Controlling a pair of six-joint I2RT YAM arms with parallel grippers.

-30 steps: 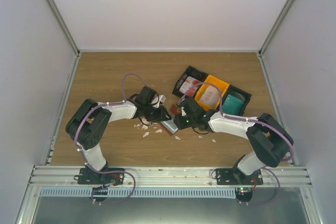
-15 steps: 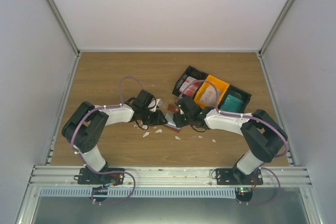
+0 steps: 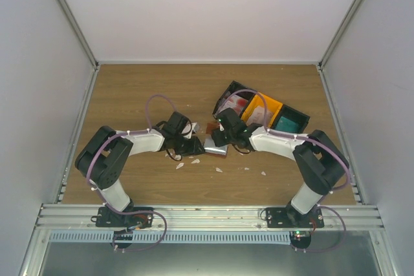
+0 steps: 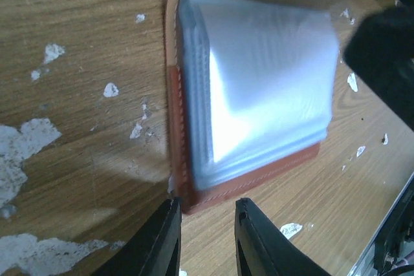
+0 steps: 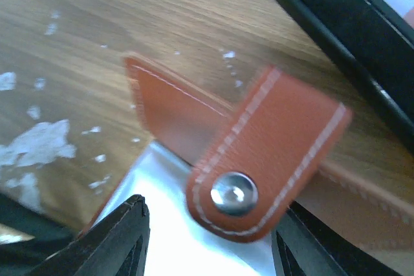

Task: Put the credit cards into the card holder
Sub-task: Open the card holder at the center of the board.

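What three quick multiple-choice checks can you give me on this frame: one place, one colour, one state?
1. Where does the card holder lie?
A. on the metal rail by the arm bases
B. on the table, between the left claw and the right claw
C. at the far left wall

2. What colour is the middle bin?
A. green
B. white
C. orange

3. What state is the card holder in?
A. open, clear sleeves showing
B. snapped shut
C. folded up inside a bin

Answers:
1. B, as the top view shows it on the wood with a claw at each side.
2. C, as the compartment between the two black ones is orange.
3. A, as the left wrist view shows the sleeves exposed, and the snap tab lies unfastened in the right wrist view.
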